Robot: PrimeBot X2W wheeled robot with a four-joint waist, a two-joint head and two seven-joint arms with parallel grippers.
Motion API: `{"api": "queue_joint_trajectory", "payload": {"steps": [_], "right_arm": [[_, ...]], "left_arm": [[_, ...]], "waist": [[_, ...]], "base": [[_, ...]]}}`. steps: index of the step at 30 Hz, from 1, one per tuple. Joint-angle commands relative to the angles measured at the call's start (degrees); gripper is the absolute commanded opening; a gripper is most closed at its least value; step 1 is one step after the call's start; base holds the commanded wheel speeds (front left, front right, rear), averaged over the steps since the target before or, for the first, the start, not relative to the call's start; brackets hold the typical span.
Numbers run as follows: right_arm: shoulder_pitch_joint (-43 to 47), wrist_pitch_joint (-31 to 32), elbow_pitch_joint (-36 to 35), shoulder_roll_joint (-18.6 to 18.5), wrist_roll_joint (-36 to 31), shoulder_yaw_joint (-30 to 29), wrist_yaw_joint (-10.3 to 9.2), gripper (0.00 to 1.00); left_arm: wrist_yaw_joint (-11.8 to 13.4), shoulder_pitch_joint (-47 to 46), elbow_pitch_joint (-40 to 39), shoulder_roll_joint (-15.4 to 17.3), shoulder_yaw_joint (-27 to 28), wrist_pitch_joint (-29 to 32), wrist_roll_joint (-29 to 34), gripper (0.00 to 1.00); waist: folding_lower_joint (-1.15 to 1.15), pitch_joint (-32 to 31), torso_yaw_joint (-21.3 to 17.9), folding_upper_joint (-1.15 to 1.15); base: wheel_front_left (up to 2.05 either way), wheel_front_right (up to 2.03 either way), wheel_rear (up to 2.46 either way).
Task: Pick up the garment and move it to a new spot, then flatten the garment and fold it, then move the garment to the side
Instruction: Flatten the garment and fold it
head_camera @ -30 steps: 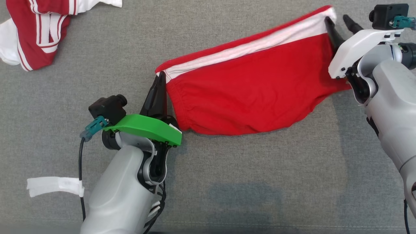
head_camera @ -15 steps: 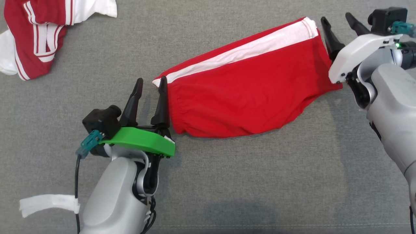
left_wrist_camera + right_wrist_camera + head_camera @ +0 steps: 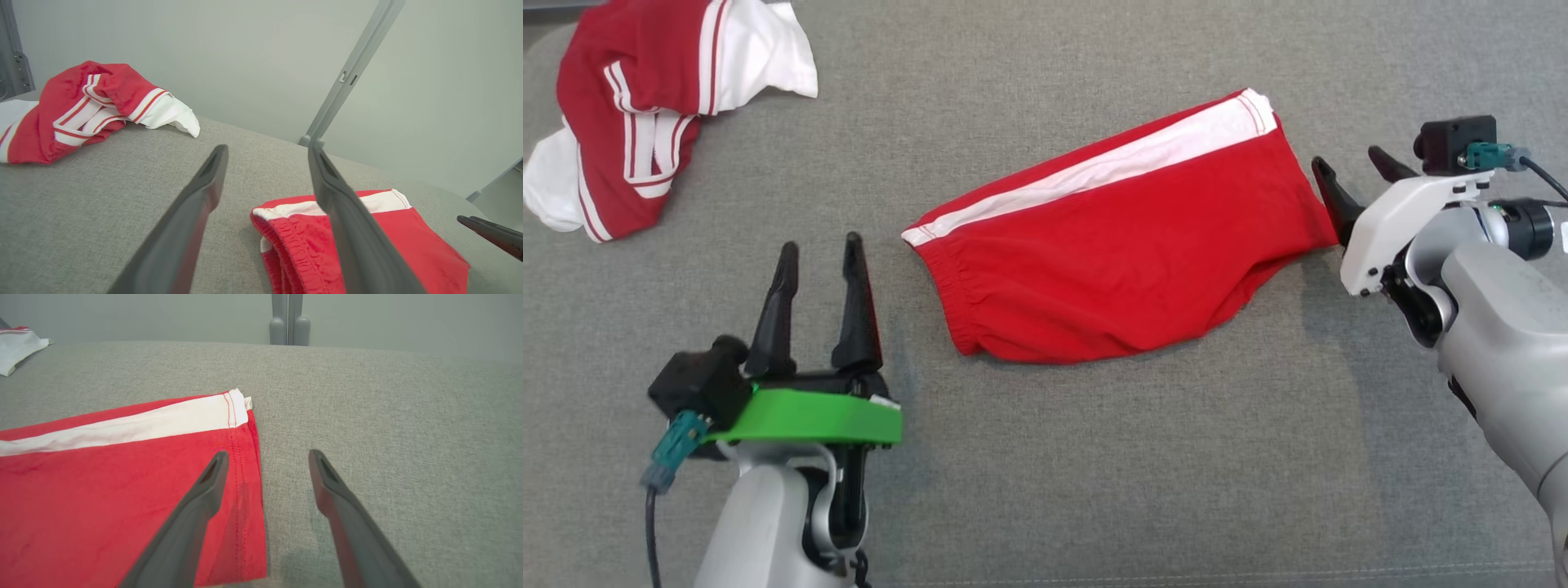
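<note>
Red shorts: soft knit, folded flat, with a white side stripe along the far edge. They lie slantwise mid-surface on grey woven upholstery. Gathered elastic waistband at left end, double-stitched hem at right.

Left gripper: jaws apart, empty, near-left, clear of waistband.

Right gripper: jaws apart, empty, just beside hem.

Crumpled red-and-white garment: far left.

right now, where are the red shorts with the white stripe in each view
head view: red shorts at centre, slanting up toward the right
left wrist view: red shorts at lower right, elastic waistband nearest
right wrist view: red shorts at lower left, hem near centre
shared landmark: crumpled red-and-white garment, upper left in all three
</note>
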Motion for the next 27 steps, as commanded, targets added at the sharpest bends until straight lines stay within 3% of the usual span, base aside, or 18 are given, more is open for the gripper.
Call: {"api": "queue_joint_trajectory", "payload": {"steps": [1, 13, 21, 22, 23, 24, 27], "right_arm": [[1.0, 0.6, 0.8, -0.1, 0.8, 0.4, -0.1, 1.0], [-1.0, 4.1, 12.0, 2.8, 3.5, -1.8, -0.09, 1.0], [0.0, 8.6, 13.9, 3.8, 2.7, -1.2, -0.06, 1.0], [0.1, 8.9, 14.0, 3.9, 2.5, -1.3, -0.06, 0.79], [0.2, 9.1, 14.1, 4.0, 2.5, -1.3, -0.07, 0.67], [0.3, 9.2, 14.2, 4.1, 2.5, -1.4, -0.07, 0.46], [0.7, 9.3, 14.2, 4.3, 2.7, -1.7, -0.07, 0.31]], "left_arm": [[0.3, 2.0, -1.1, 0.2, 1.1, 0.0, 0.8, 1.0], [1.2, 5.8, -5.1, 0.2, 2.0, 0.0, -1.6, 1.0], [1.4, 6.2, -5.1, 0.2, 2.2, 0.0, -1.8, 1.0], [1.3, 6.2, -5.0, 0.2, 2.2, 0.0, -1.8, 1.0], [1.3, 6.1, -5.0, 0.2, 2.2, 0.0, -1.8, 1.0], [1.2, 6.0, -4.9, 0.2, 2.1, 0.0, -1.8, 1.0], [1.2, 6.0, -4.9, 0.2, 2.0, 0.0, -1.7, 1.0]], "waist": [[0.0, -0.5, 0.7, 0.01], [0.0, 1.3, 7.4, 0.01], [0.0, 0.8, 7.3, 0.01], [0.0, 0.8, 7.1, 0.01], [0.0, 0.7, 6.9, 0.01], [0.0, 0.7, 6.8, 0.01], [0.0, 0.7, 6.5, 0.01]], "base": [[0.0, 0.0, 0.0], [0.0, 0.0, 0.0], [0.0, 0.0, 0.0], [0.0, 0.0, 0.0], [0.0, 0.0, 0.0], [0.0, 0.0, 0.0], [0.0, 0.0, 0.0]]}}
